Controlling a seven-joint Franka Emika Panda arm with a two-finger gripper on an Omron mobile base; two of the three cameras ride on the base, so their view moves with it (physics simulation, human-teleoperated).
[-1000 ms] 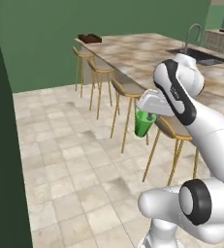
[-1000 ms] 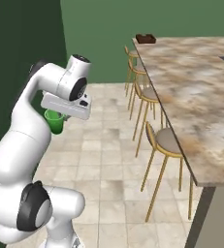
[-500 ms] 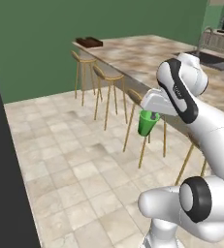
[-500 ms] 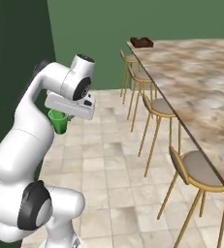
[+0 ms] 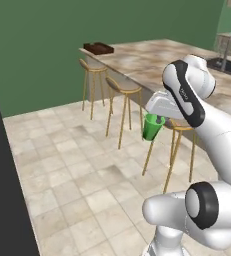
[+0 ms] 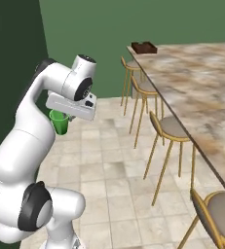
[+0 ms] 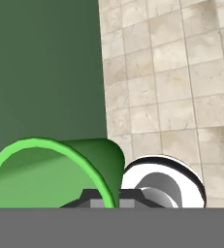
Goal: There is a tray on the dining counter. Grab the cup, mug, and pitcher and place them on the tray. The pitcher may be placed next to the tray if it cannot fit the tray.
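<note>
Currently my end effector (image 5: 154,120) is clamped tight on the rim of the green cup (image 5: 150,127), carrying it upright over the tiled floor (image 5: 72,165) beside the stools (image 5: 124,90), because the tray (image 5: 98,48) sits well apart at the counter's (image 5: 152,62) far end.

soft, even light all over, no lamp to pin it on. the floor tiles (image 5: 77,165) carry only faint smudges of shadow under the stools (image 5: 124,90) toward 12 o'clock. no glare anywhere. edges look slightly soft and grainy, no bending at the borders.
</note>
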